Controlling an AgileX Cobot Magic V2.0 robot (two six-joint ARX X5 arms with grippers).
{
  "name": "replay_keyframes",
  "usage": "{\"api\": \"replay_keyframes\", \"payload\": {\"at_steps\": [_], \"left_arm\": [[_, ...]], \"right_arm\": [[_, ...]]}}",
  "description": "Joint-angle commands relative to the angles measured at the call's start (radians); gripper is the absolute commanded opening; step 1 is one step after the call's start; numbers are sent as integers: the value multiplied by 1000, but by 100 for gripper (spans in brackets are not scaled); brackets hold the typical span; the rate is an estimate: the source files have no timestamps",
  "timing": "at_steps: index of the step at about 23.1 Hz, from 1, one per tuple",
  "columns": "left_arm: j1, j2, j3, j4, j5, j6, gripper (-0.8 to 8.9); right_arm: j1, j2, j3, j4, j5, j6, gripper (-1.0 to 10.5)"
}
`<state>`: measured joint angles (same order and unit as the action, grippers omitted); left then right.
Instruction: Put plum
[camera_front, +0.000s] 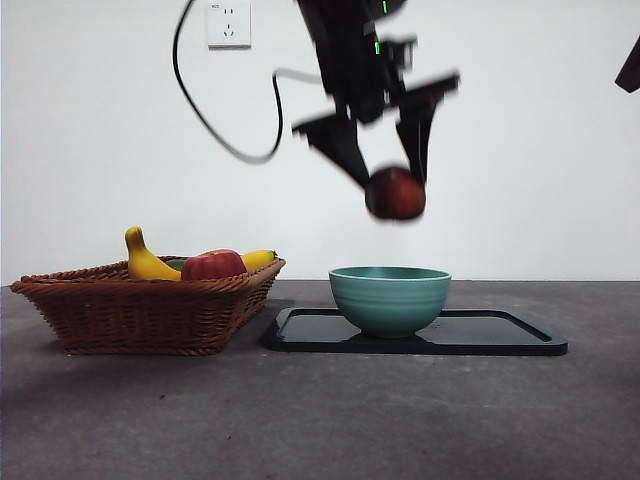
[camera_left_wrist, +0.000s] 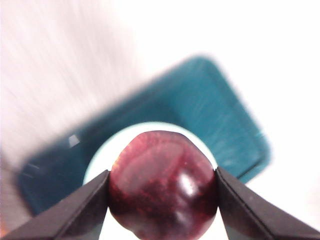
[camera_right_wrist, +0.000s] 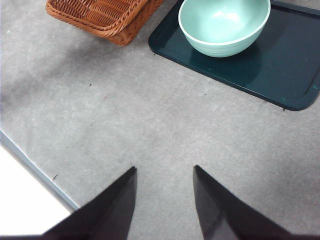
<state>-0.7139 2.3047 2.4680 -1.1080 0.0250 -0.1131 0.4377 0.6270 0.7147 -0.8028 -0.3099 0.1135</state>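
The left tool (camera_front: 392, 175) hangs tilted in mid-air above the green bowl (camera_front: 390, 298), its jaws clamped on the plum (camera_front: 395, 194), while the right tool (camera_right_wrist: 165, 200) waits parted over the counter (camera_right_wrist: 150, 125).

Looks like a robot lab or test bench, not a real kitchen. Plain white wall (camera_front: 520, 150) with just a white power socket (camera_front: 228, 23) and a loose black cable (camera_front: 215, 125) dangling in front of it. The grey matte tabletop (camera_right_wrist: 150, 115) carries only a staged set: a brown woven wicker basket (camera_front: 150, 310) of fruit, and a teal ceramic bowl (camera_front: 390, 298) standing on a dark flat rectangular tray (camera_front: 500, 335).
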Motion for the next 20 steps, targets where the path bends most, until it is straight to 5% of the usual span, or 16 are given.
{"api": "replay_keyframes", "payload": {"at_steps": [1,5,8,20], "left_arm": [[1,24,203,-100,-3,27,271],[40,24,532,-356,-70,50,272],[50,8,659,-364,-71,31,272],[40,-359,603,-377,-211,56,277]], "right_arm": [[6,5,4,3,4,10,181],[6,5,4,4,4,10,181],[6,5,4,5,4,10,181],[6,5,4,8,4,-2,181]]}}
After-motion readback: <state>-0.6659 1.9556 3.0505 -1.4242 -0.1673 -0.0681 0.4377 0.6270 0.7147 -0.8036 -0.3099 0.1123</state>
